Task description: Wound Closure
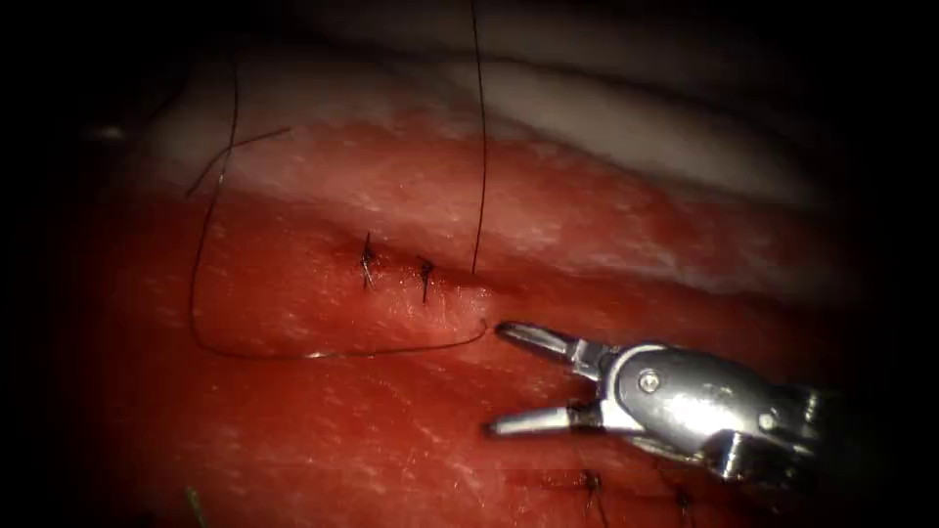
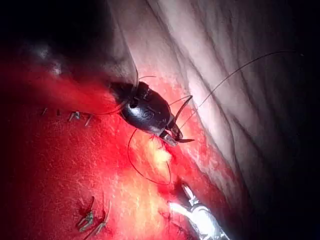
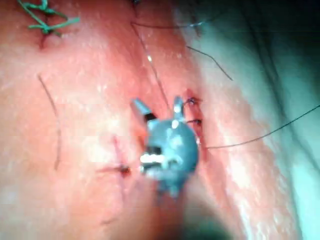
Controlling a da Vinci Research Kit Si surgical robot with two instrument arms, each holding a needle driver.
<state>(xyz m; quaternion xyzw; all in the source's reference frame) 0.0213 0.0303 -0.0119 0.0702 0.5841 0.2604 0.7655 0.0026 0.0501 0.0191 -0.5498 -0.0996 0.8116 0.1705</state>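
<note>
- Right pincer (image 1: 494, 377), a polished silver two-jawed steel needle driver: its jaws are spread wide and grasp nothing. It lies low over the tissue, tips pointing to the endoscope view's left.
- Tissue (image 1: 323, 411), a wet red slab of pork belly with a pale fatty band beyond the right pincer: its cut (image 1: 460, 286) runs crosswise just past the right pincer's upper tip.
- Two short dark knotted stitches (image 1: 367, 259) cross the cut side by side, a little beyond and to the left of the right pincer's tips. In the right wrist view they sit just beside one of its open tips (image 3: 178, 105).
- Thin black suture thread (image 1: 483, 147): one strand rises straight from the cut near the upper tip and leaves the endoscope view at the top. A second strand sweeps in a wide loop over the tissue to the left and ends close in front of the same tip.
- Left pincer (image 2: 173, 135), a dark, rounded needle driver seen in the left wrist view: it is clenched on the slim dark curved needle (image 2: 184, 106). The needle arcs away from the jaws, clear of the tissue. The grip's place along the curve cannot be told.
- Bright green knotted thread (image 3: 45, 20) lies on the tissue well away from the right pincer.
</note>
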